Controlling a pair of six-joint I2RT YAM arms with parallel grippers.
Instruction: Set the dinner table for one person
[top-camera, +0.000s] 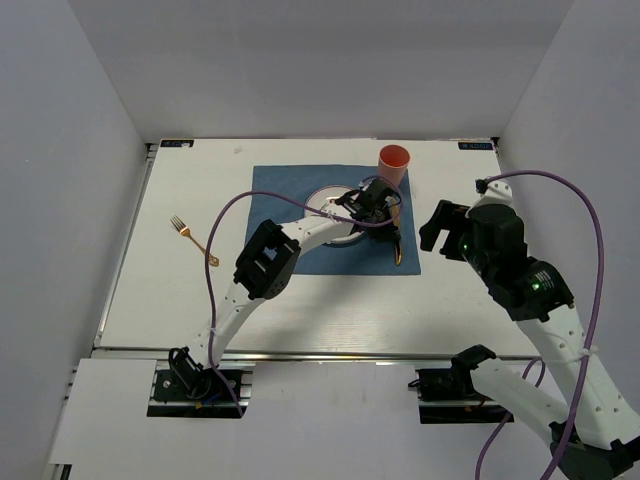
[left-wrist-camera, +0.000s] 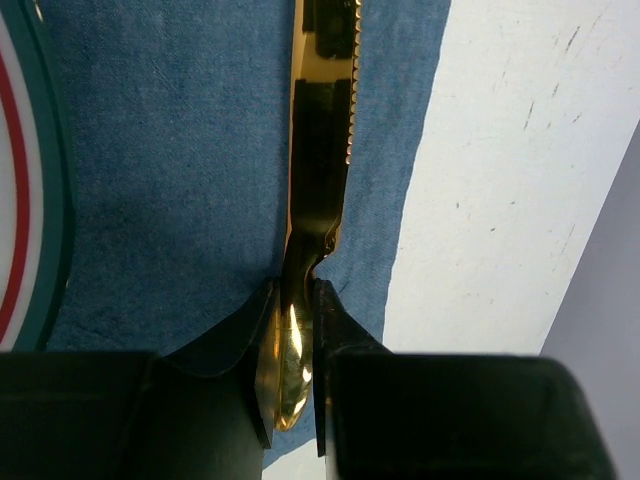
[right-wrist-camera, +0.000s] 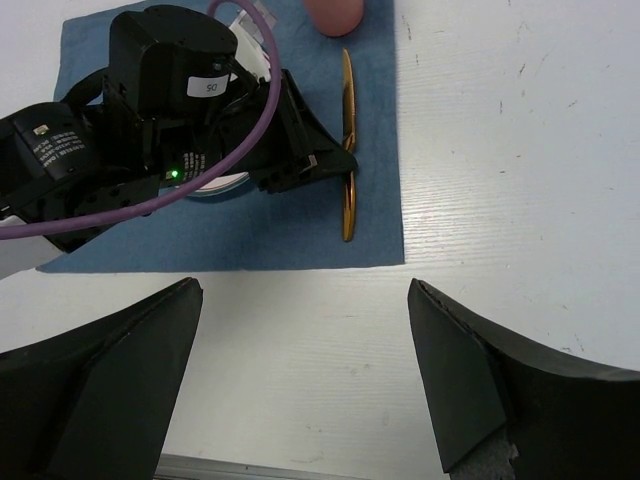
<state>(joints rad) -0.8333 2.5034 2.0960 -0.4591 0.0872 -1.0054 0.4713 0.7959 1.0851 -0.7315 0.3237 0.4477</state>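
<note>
The white dinner table (top-camera: 350, 310) carries a blue cloth (top-camera: 290, 190) with a round plate (top-camera: 325, 200) on it. My left gripper (top-camera: 392, 222) is shut on the handle of a gold knife (left-wrist-camera: 320, 120). The serrated blade points away over the cloth's right strip, beside the plate (left-wrist-camera: 20, 170). The knife (top-camera: 397, 240) lies lengthwise along the cloth's right edge and also shows in the right wrist view (right-wrist-camera: 348, 200). I cannot tell whether it touches the cloth. My right gripper (top-camera: 440, 228) is open and empty, raised to the right of the cloth.
An orange cup (top-camera: 393, 162) stands at the cloth's far right corner. A gold fork (top-camera: 193, 237) lies on the bare table left of the cloth. A metal rail (top-camera: 300, 352) runs along the near edge. White walls close in three sides.
</note>
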